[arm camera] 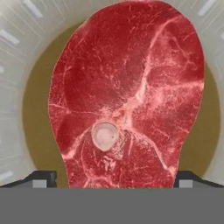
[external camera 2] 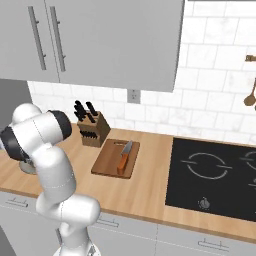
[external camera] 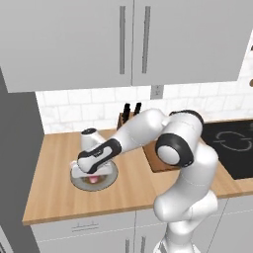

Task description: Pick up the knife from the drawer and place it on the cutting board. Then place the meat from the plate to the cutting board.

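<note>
On the plate (arm camera: 17,57) lies marbled red meat (arm camera: 127,92) with a round bone.

- 2 base views look forward and down from behind the arm, left and right, sharing the tabletop (external camera: 54,197).
- Hand view looks straight down, very close over the meat (arm camera: 131,96).
</note>
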